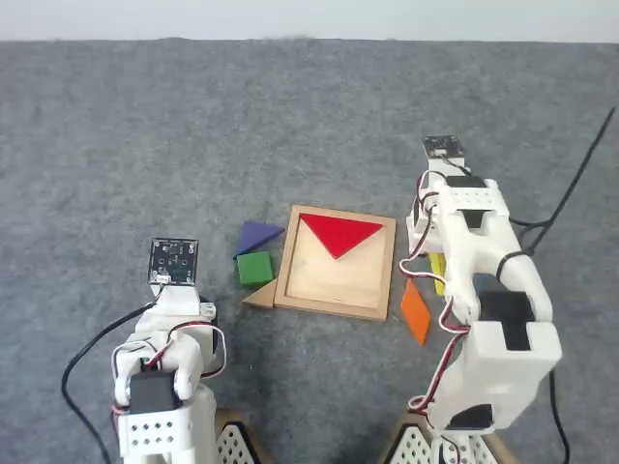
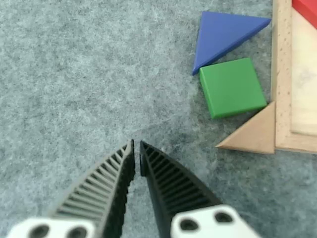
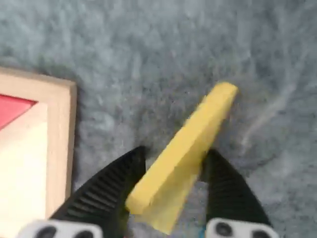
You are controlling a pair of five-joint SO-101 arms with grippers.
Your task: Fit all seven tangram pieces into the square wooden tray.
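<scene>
The left arm (image 1: pixel 160 406) and right arm (image 1: pixel 488 319) are showing blocky white shells with black motors set in. Black cables (image 1: pixel 577 174) and thin red and white wires are looping along them. Black ribbed fingers (image 2: pixel 106 188) are tapering from white mounts with dark screw holes.

Left end effector (image 2: pixel 137 145) tips nearly together, nothing gripped, grey counter (image 2: pixel 74 74) below. At its 1-2 o'clock: blue triangle (image 2: pixel 223 34), green square (image 2: pixel 232 87) just beside it, wooden triangle (image 2: pixel 255 135) flush against tray (image 2: pixel 281 74) rim. Red piece (image 2: pixel 307 7) in the tray.
</scene>
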